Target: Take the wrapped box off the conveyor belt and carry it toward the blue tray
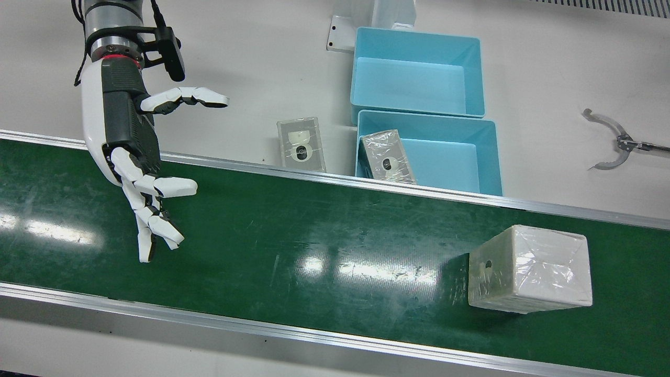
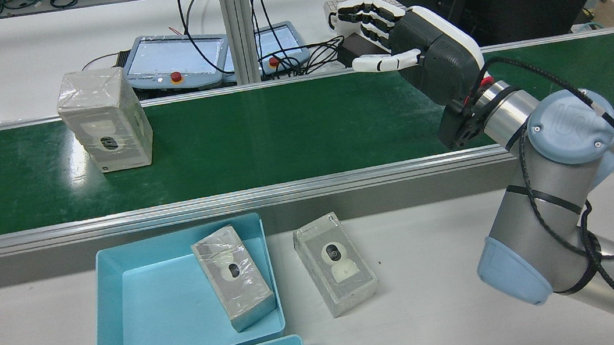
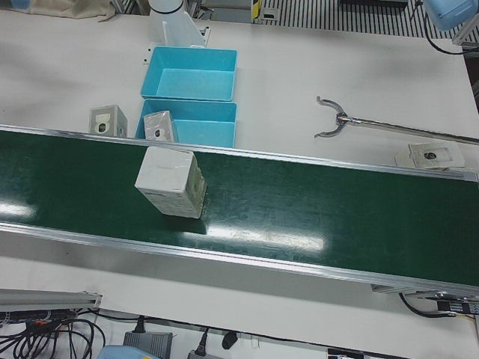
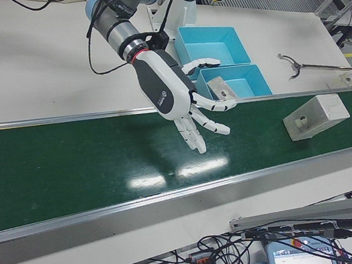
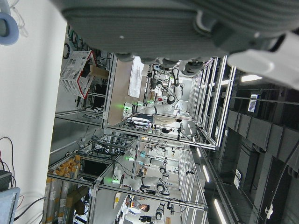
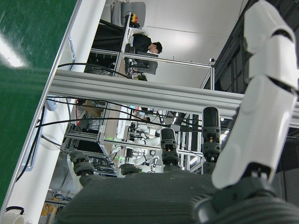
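Note:
A wrapped box (image 1: 528, 269) stands upright on the green conveyor belt (image 1: 314, 230), also seen in the rear view (image 2: 104, 120) and in the left-front view (image 3: 171, 182). My right hand (image 1: 136, 152) hovers open over the belt's other end, fingers spread, far from that box; the rear view shows the hand (image 2: 415, 48) tilted toward the belt's far edge. Beside the belt sits a blue tray (image 1: 445, 162) with another wrapped box (image 1: 387, 157) leaning in it. Of my left hand (image 5: 163, 23) only the palm, thumb and fingertips show, in its own view.
A second blue tray (image 1: 413, 84) sits behind the first. A wrapped box (image 1: 301, 144) lies on the white table beside the trays, and another (image 3: 430, 155) lies farther along. A metal grabber tool (image 1: 612, 141) rests on the table. Aluminium rails edge the belt.

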`<move>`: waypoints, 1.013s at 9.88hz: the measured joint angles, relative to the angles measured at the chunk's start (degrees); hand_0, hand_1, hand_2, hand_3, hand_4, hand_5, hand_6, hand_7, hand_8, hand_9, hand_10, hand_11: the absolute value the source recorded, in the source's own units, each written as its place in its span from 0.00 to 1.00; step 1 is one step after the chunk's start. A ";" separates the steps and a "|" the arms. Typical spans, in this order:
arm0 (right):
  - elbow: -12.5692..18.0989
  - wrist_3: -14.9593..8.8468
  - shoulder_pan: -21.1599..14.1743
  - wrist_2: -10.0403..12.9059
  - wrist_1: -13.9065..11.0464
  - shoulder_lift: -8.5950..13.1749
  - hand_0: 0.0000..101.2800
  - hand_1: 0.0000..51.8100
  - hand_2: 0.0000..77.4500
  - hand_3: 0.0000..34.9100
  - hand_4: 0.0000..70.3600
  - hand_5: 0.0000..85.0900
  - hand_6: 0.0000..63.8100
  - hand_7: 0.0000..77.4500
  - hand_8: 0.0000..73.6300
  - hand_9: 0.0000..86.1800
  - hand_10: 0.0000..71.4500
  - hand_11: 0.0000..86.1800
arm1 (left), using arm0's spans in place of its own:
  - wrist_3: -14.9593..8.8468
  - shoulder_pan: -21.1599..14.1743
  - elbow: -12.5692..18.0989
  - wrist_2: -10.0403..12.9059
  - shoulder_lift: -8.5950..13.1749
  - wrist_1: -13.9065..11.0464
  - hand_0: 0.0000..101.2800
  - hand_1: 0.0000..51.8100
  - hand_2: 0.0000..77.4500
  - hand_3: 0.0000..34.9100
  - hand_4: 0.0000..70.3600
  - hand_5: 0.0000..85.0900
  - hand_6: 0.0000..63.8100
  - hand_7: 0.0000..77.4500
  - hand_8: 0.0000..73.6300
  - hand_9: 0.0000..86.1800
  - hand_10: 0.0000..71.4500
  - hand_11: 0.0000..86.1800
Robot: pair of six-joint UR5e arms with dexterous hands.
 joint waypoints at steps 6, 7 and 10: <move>-4.15 1.12 1.55 -0.15 -0.02 -0.10 0.42 0.17 0.15 0.88 0.15 0.22 0.00 0.25 0.00 0.03 0.05 0.05 | 0.00 0.00 0.00 0.00 0.00 0.00 0.00 0.00 0.01 0.00 0.00 0.01 0.00 0.01 0.01 0.01 0.00 0.00; -5.09 1.37 1.88 -0.13 -0.02 0.31 0.42 0.17 0.15 0.88 0.12 0.26 0.00 0.25 0.00 0.03 0.05 0.06 | 0.00 0.00 0.00 0.00 0.00 0.00 0.00 0.00 0.01 0.00 0.00 0.01 0.00 0.01 0.01 0.01 0.00 0.00; -7.59 1.58 2.23 -0.02 -0.03 2.47 0.42 0.18 0.18 0.88 0.16 0.34 0.00 0.26 0.00 0.03 0.05 0.06 | 0.00 0.00 0.00 0.00 0.00 0.00 0.00 0.00 0.01 0.00 0.00 0.01 0.00 0.01 0.01 0.00 0.00 0.00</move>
